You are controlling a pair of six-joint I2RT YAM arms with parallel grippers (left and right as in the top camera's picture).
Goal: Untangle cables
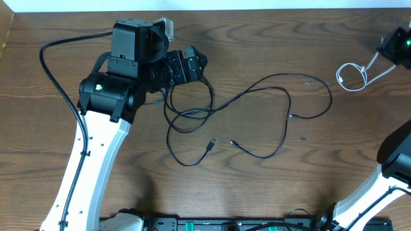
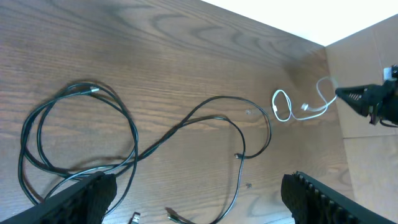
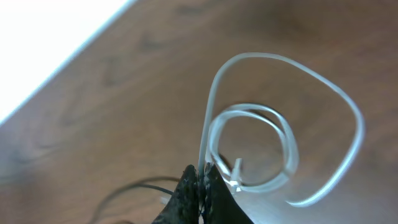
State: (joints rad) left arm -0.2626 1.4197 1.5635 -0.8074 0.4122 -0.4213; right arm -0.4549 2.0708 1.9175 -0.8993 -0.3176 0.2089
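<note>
- Black cords [image 2: 134,134]: they lie loose on the bench [image 1: 321,179]. On my left side they wind into a coil [image 1: 188,113] of overlapping loops, and long strands sweep out from the coil to my right in one wide arc.
- Plug ends [image 1: 212,144]: small plugs rest on the bench just on the near side of the coil, apart from one another. Another plug sits farther to my right, inside the arc.
- Left hand [image 1: 196,64]: it hangs over the far edge of the coil with its fingers [image 2: 87,199] spread wide and nothing between them. I cannot tell whether it touches the cords.
- White cord [image 1: 352,76]: it lies well apart from the coil, far out to my right and clear of every black strand. It is curled in small loops on the bench, and one stretch rises off the surface.
- Right hand [image 3: 202,180]: it is beyond the white cord as seen from the coil. Its fingertips are pinched together on the raised stretch of the white cord.
- Hidden or unclear: my left hand covers the far rim of the coil in the overhead view, so the crossings there cannot be traced. I cannot tell how many separate black cords there are. The overhead frame edge cuts off my right hand. The right wrist view is blurred, and a dark strand near its lower edge cannot be identified.
</note>
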